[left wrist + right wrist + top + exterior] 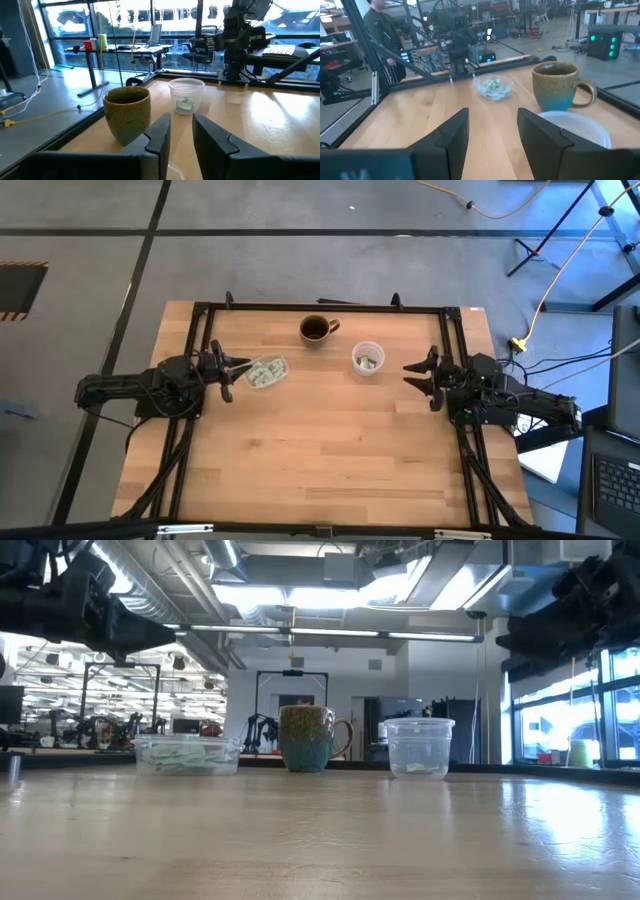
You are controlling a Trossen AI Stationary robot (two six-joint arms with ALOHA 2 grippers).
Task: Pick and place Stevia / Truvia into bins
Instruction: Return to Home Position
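Note:
Several pale green and white sachets lie in the shallow clear tub [266,372], which rests on its base at the table's far left; it also shows in the low view [187,754] and the right wrist view [493,87]. The small clear round cup [367,358] stands upright right of centre with sachets on its bottom [185,105]. My left gripper [232,373] is open and empty above the table, just left of the tub. My right gripper [417,377] is open and empty, right of the cup.
A dark mug with a handle [317,329] stands at the far middle, between tub and cup. A black frame [320,307] runs round the table. Bare wood [330,450] fills the near half. A person [382,35] stands in the room beyond the left side.

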